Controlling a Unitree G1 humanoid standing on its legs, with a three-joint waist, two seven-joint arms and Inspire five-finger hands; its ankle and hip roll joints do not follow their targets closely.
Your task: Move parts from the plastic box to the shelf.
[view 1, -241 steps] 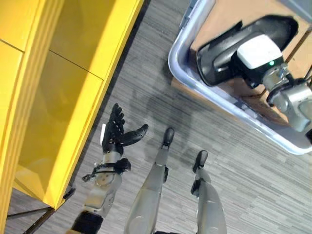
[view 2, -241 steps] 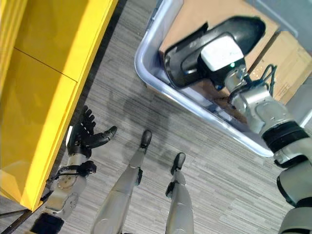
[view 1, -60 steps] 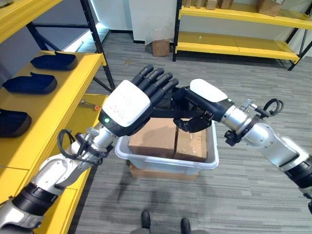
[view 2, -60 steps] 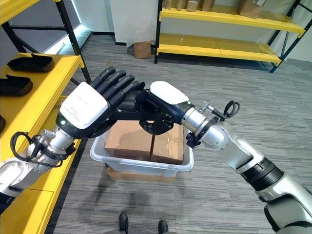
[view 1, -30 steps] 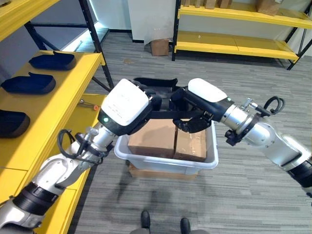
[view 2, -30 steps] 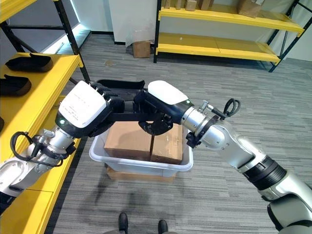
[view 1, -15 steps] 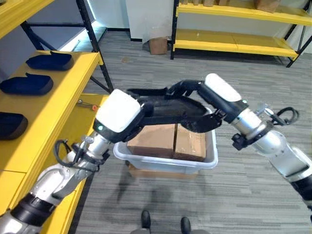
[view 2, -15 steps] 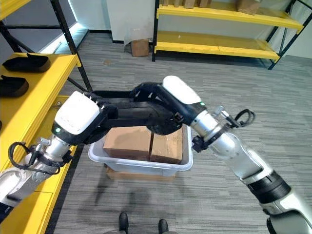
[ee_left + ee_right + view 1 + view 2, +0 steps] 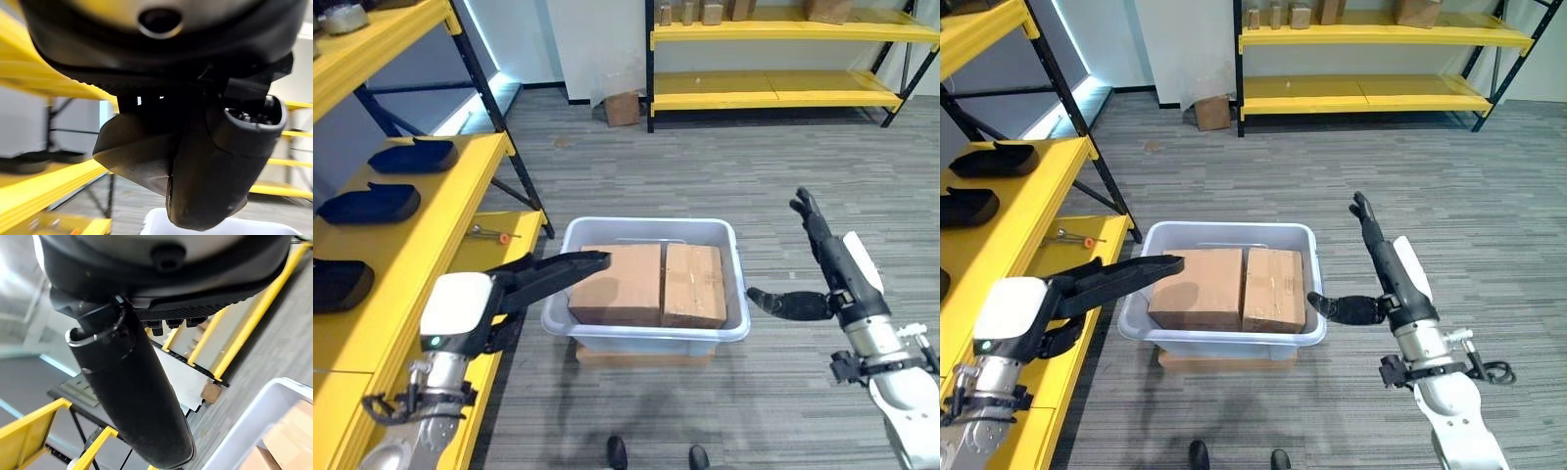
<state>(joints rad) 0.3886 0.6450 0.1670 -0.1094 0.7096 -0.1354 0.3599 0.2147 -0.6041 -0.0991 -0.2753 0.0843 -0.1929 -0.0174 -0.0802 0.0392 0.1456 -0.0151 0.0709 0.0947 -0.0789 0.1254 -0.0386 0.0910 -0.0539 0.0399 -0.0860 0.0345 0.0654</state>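
Beside the plastic box, the left hand grips a black part (right hand splayed, empty), which should travel level to the shelf.

Plastic box: pale grey-white, smooth, slightly glossy. Two boxes inside: brown matt cardboard, taped seams. Shelf at left: yellow painted metal, smooth, faint sheen, on black metal posts. Parts on shelf: dark matt plastic. Floor: grey, streaked, matt. Left hand: black matt with glossy white back.
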